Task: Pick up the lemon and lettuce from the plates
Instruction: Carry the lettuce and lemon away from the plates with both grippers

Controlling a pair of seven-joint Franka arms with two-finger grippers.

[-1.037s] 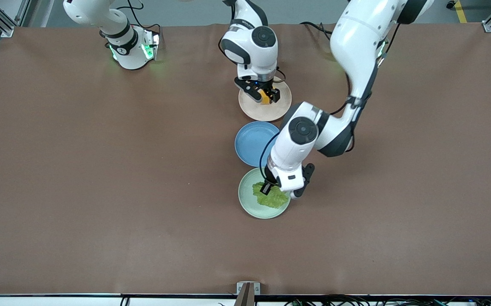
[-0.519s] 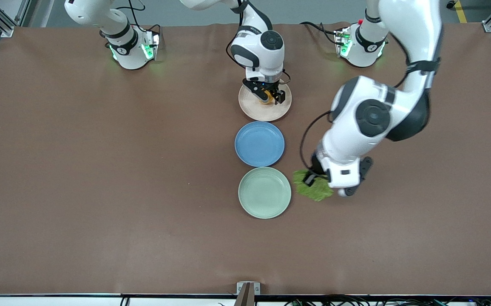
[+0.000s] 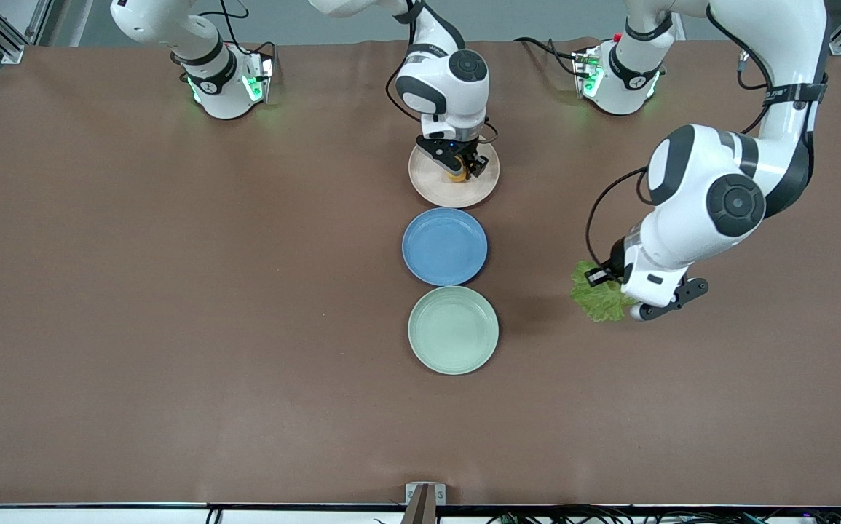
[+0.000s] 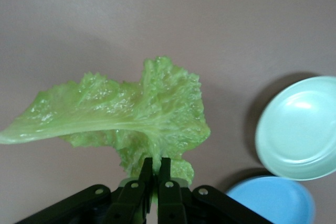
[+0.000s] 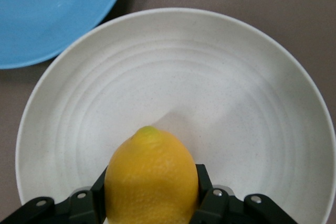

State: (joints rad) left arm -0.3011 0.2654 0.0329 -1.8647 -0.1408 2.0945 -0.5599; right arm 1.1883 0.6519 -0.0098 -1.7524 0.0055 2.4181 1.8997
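Observation:
My left gripper (image 3: 604,279) (image 4: 155,165) is shut on the crinkled green lettuce (image 3: 596,297) (image 4: 126,116) and holds it in the air over bare table toward the left arm's end, away from the mint green plate (image 3: 453,330) (image 4: 300,127). The leaf hangs spread out from the jaws. My right gripper (image 3: 458,169) (image 5: 151,179) is shut on the yellow lemon (image 3: 456,173) (image 5: 151,181), low over the beige-pink plate (image 3: 435,191) (image 5: 173,93); whether the lemon still touches the plate I cannot tell.
A blue plate (image 3: 444,246) (image 5: 52,9) (image 4: 273,203) lies between the beige-pink plate and the mint green one. All three plates form a line across the middle of the brown table (image 3: 172,291).
The left gripper lifted the lettuce off the mint green plate and carried it toward the left arm's end. The right gripper, open round the lemon before, has shut on it.

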